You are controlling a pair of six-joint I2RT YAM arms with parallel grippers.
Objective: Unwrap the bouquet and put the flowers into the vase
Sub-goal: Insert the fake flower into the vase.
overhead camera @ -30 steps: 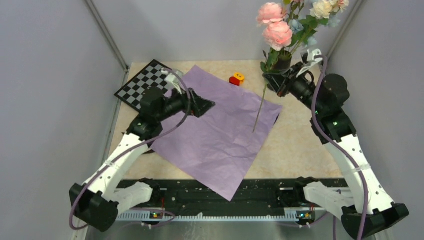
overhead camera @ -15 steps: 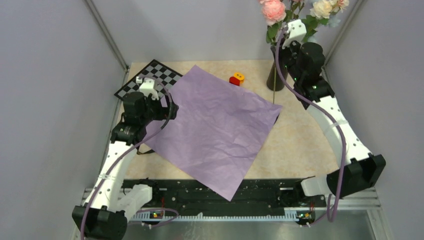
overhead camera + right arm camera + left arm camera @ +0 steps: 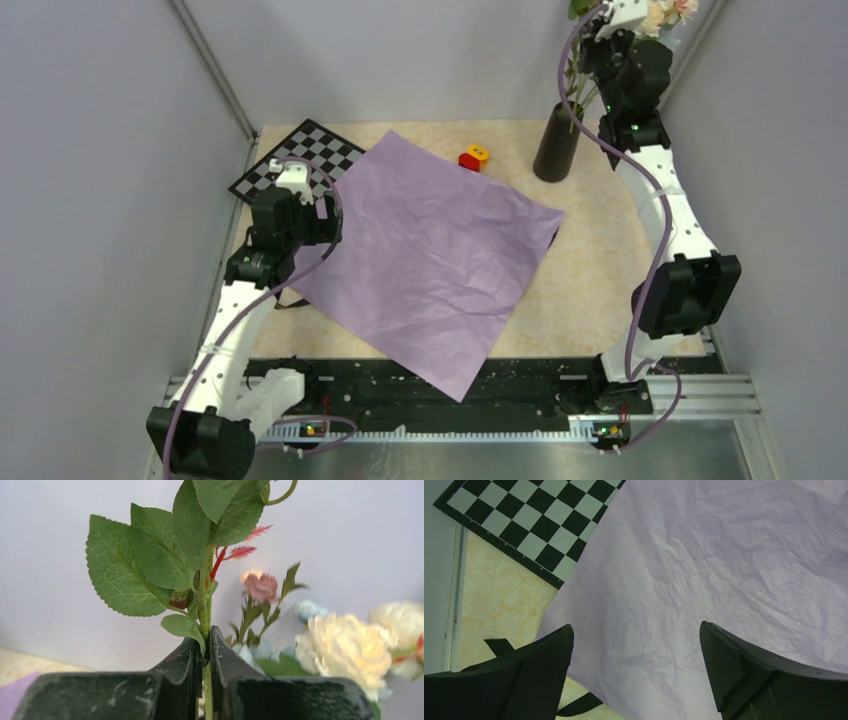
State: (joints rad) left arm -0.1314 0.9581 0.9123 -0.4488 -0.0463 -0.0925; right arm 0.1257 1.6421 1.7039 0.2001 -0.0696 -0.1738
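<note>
The bouquet's paper (image 3: 430,250) lies unfolded and flat on the table, lilac side up. My left gripper (image 3: 636,626) hangs open over its left corner (image 3: 684,590), holding nothing; the top view shows that gripper (image 3: 322,215) at the sheet's left edge. My right gripper (image 3: 206,639) is shut on a green stem of the flowers (image 3: 150,565), with a cream bloom (image 3: 345,645) beside it. In the top view the right gripper (image 3: 598,40) is raised high at the back right. The stems (image 3: 578,88) hang down to the mouth of the dark vase (image 3: 556,143).
A checkered board (image 3: 295,160) lies at the back left, partly under the paper. A red-and-yellow block (image 3: 473,158) sits between the paper and the vase. Black ribbon (image 3: 499,645) lies by the paper's left corner. Grey walls close in both sides.
My right arm has brought the flowers from beside the vase to its mouth. My left gripper pulled back left off the paper and stayed open.
</note>
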